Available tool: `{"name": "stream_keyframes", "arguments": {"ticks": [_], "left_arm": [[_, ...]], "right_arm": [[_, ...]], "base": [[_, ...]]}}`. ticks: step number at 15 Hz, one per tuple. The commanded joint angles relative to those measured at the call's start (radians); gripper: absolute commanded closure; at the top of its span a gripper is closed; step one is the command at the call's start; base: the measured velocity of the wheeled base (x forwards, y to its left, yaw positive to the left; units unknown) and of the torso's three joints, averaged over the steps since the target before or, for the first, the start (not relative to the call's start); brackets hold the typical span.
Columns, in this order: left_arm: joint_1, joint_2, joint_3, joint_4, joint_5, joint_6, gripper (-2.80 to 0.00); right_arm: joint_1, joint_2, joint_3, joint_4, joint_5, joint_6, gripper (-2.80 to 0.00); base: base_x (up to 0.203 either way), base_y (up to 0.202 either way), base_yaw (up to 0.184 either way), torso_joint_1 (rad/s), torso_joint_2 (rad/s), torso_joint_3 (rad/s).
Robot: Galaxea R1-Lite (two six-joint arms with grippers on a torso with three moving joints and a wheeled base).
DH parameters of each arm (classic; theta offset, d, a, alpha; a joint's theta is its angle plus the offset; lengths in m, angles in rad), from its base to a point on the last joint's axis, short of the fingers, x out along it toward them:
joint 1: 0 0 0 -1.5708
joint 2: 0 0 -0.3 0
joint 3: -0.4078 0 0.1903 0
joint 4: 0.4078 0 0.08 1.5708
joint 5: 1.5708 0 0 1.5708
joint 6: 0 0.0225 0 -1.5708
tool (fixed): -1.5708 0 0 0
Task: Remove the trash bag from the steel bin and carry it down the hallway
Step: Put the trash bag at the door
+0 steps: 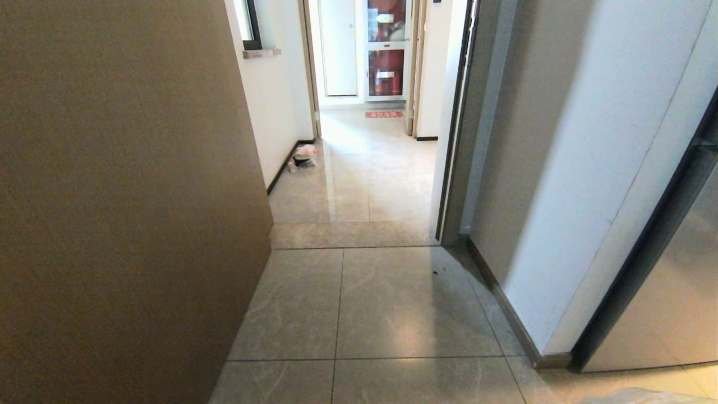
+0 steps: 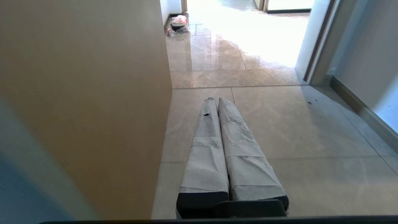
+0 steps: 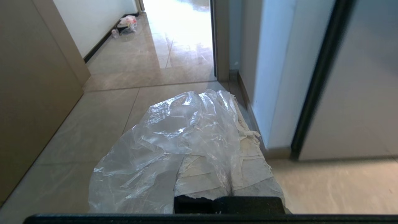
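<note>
My right gripper (image 3: 228, 105) is shut on the trash bag (image 3: 168, 130), a thin, clear, wrinkly sheet of plastic. The bag drapes over the taped fingers (image 3: 258, 168), hides their tips and hangs off to one side above the floor. A corner of it shows at the bottom right of the head view (image 1: 634, 395). My left gripper (image 2: 216, 100) is shut with nothing in it, its white-taped fingers pressed together over the tiles. The hallway (image 1: 370, 168) with glossy beige tiles runs straight ahead through the doorway. The steel bin is out of view.
A tall brown panel (image 1: 123, 196) closes off the left side. On the right stand a white wall (image 1: 561, 168) and a dark-framed door (image 1: 645, 252). A small heap of rubbish (image 1: 303, 156) lies by the left baseboard far down the passage, with a red mat (image 1: 384, 114) beyond it.
</note>
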Motion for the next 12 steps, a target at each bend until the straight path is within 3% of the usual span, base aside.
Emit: {"name": "stream_keyframes", "arguments": {"ticks": [1, 12], "left_arm": [[0.0, 0.0, 0.003, -0.001, 0.0, -0.001, 0.0], [0.0, 0.0, 0.003, -0.001, 0.0, -0.003, 0.0]], "right_arm": [[0.0, 0.0, 0.002, 0.0, 0.0, 0.0, 0.0], [0.0, 0.0, 0.002, 0.0, 0.0, 0.0, 0.0]], "base": [[0.196, 0.0, -0.003, 0.003, 0.0, 0.003], [0.193, 0.0, 0.001, 0.002, 0.0, 0.002]]}}
